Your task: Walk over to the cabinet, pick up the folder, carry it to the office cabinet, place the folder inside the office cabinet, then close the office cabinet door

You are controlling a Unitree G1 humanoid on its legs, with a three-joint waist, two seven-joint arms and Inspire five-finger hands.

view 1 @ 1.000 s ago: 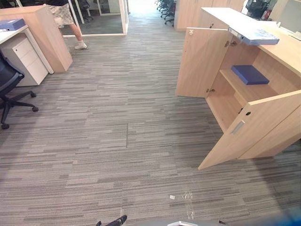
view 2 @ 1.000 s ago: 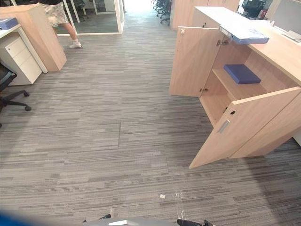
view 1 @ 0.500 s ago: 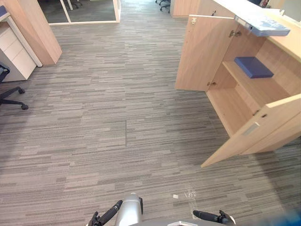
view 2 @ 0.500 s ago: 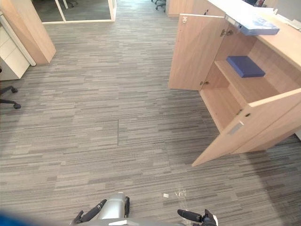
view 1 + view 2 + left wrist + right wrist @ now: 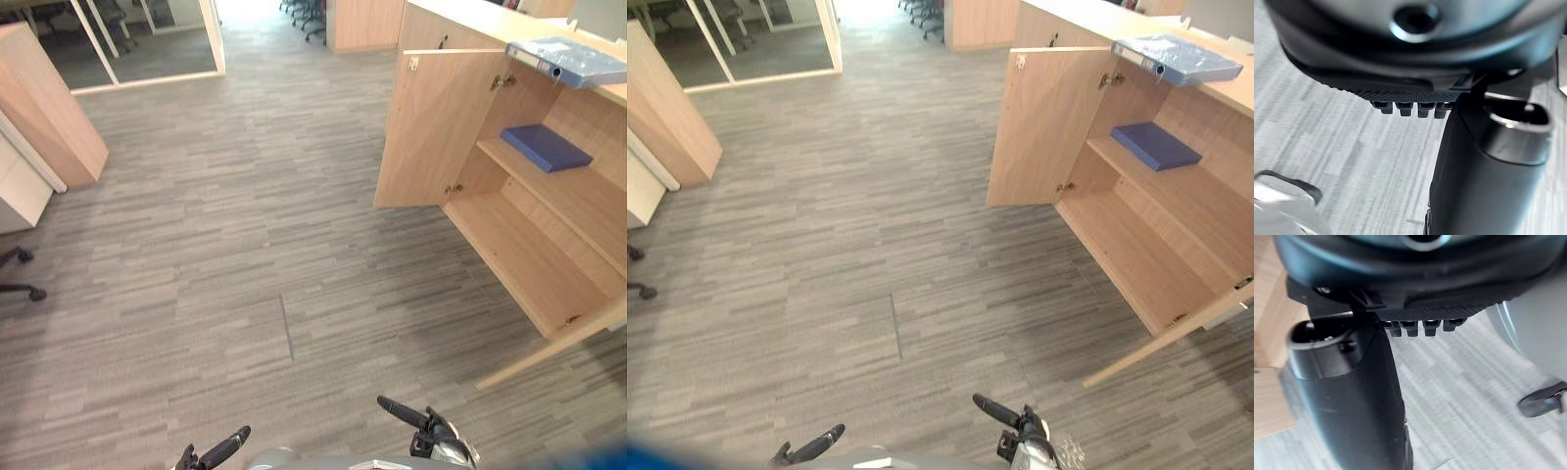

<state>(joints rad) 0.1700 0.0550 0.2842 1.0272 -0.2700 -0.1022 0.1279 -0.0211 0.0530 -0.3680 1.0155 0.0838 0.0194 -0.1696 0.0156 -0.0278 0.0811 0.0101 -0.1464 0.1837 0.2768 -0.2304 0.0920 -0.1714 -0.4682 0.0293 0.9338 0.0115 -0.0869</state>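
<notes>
The office cabinet (image 5: pixel 529 264) stands at the right with both doors swung open. A dark blue folder (image 5: pixel 546 147) lies flat on its upper shelf, and a light blue binder (image 5: pixel 573 61) rests on the cabinet's top. My left hand (image 5: pixel 220 452) and my right hand (image 5: pixel 421 423) hang low at the near edge of the eye views, over the carpet and well short of the cabinet. In the wrist views the left hand (image 5: pixel 1400 49) and the right hand (image 5: pixel 1425 279) have relaxed fingers, and each holds nothing.
The cabinet's far door (image 5: pixel 431 127) juts out into the carpeted floor, and the near door (image 5: pixel 549 348) sticks out at the lower right. A wooden cabinet (image 5: pixel 44 108), a white drawer unit (image 5: pixel 15 186) and a chair base (image 5: pixel 15 274) stand at the left.
The camera has moved closer to the cabinet and tipped down, so the whole picture has shifted. Both hands now show at the bottom edge. The person at the back left is out of the picture.
</notes>
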